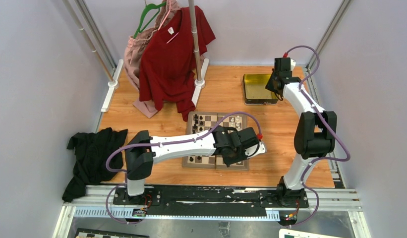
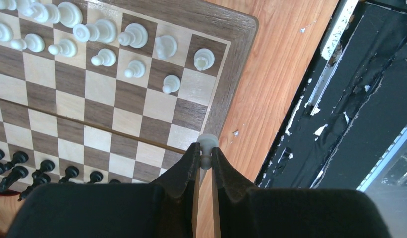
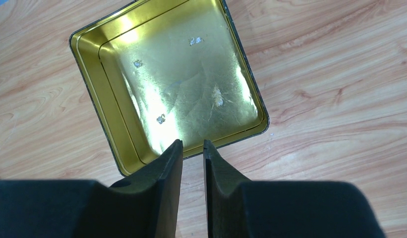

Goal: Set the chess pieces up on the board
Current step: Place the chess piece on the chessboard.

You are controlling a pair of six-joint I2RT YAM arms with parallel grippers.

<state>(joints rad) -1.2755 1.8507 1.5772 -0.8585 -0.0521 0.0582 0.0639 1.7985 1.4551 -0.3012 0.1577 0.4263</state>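
Pawn (image 2: 207,144), white, is gripped at the neck by the left gripper (image 2: 205,157), w/ jaws closed on it and its base seen just above the fingertips. It is held over the border of the chessboard (image 2: 223,94), approx at the centre fold seam, just beside the bare wooden table (image 2: 270,74). Whether the pawn's base touches the border cannot be told.

Other white chess pieces (image 2: 134,37) are stood in two rows at one end of the board in the left wrist view, mostly one per square, some off-centre. Black pieces (image 2: 45,168) are lined up along the opposite end.

Right gripper (image 3: 193,148) is seen w/ fingers narrowly parted and nothing between them. It is hung above the near rim of the gold tin (image 3: 92,84), which is laid flat on the table w/ its shiny inside facing up.

In the top view the left arm is stretched across the near part of the board, and the right arm is reached to the tin at the far right, well apart from the board. A red shirt (image 1: 171,59) is hung on a rack behind the board, and a black cloth (image 1: 92,153) is laid at the table's left.
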